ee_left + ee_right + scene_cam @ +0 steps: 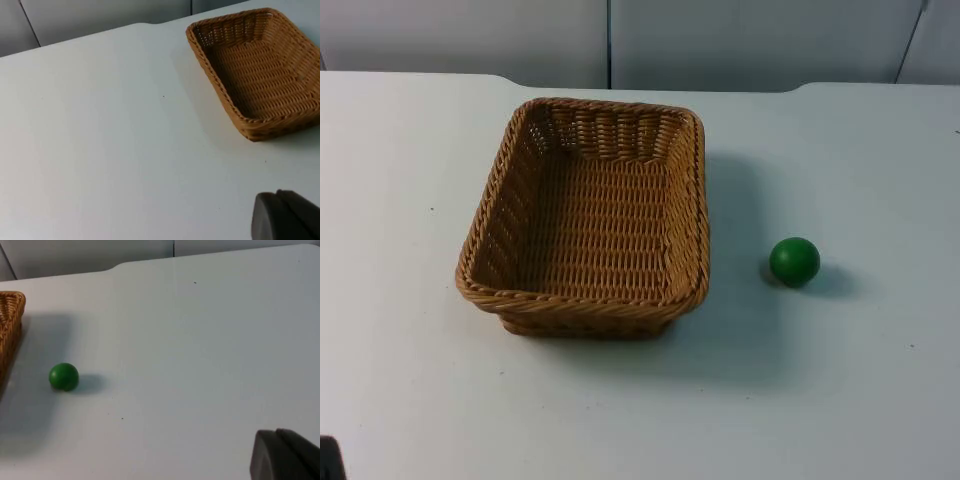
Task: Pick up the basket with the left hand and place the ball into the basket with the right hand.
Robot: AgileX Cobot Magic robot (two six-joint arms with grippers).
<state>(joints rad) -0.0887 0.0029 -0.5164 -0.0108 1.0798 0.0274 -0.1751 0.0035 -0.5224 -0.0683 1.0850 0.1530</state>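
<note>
A rectangular brown wicker basket [588, 215] stands on the white table, left of centre, with nothing inside it. A small green ball [794, 261] rests on the table to the basket's right, about a ball's width from its rim. My left gripper [285, 216] hangs over bare table well off to the left of the basket [260, 70]. My right gripper [284, 455] is over bare table far to the right of the ball [64, 376], with the basket's corner [10, 325] beyond the ball. Neither gripper touches anything.
The white table [840, 400] ends at a grey partition wall [620, 40] behind the basket. A small dark object [328, 460] sits at the front left corner of the top view. Open table lies around the basket and ball.
</note>
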